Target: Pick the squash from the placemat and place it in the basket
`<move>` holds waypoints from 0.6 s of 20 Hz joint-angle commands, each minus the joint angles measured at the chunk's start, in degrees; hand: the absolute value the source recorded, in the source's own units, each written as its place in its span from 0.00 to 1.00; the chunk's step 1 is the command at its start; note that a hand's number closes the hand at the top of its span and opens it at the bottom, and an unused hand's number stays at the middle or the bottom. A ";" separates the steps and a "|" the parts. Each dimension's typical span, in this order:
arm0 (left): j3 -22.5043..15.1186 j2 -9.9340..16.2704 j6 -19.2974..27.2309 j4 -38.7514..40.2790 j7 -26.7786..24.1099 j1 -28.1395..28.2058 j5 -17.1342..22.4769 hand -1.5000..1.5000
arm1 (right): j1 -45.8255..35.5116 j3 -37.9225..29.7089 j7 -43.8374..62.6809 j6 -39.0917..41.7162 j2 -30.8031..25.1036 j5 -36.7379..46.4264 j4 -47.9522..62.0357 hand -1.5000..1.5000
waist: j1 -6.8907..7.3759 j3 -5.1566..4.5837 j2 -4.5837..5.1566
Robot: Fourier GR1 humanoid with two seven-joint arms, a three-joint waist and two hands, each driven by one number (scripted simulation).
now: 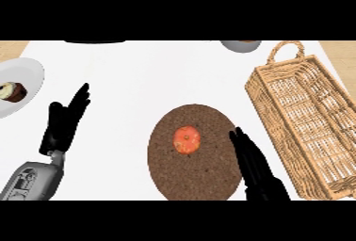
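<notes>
The small orange, rounded squash (pixel 186 140) lies near the middle of the oval brown cork placemat (pixel 208 179), slightly taller than wide, so its long axis runs roughly away from you; which end is the stem you cannot tell. Bring your right hand (pixel 254 164), fingers straight and close together, holding nothing, leftward over it and close from both sides across the short width. The woven wicker basket (pixel 274 99) waits to the right on the white bench (pixel 139 66). Your left hand (pixel 64 122) rests open at the left.
</notes>
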 commanded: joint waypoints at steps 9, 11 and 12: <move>1.98 -5.28 -1.29 0.06 -1.17 1.85 -5.38 0.50 | -1.07 -2.97 -7.39 -3.08 6.08 -0.66 11.74 0.00 | 0.19 0.04 0.07; 5.74 -1.64 -5.00 1.39 1.24 -1.90 -2.67 0.50 | -7.42 -6.64 -8.90 -3.71 10.02 -2.15 20.92 0.00 | 0.39 0.04 0.17; 3.89 -3.38 -3.42 -2.58 2.95 0.05 -4.89 0.50 | -6.05 -5.11 -8.90 -4.49 10.61 0.04 21.12 0.00 | 0.35 0.04 0.08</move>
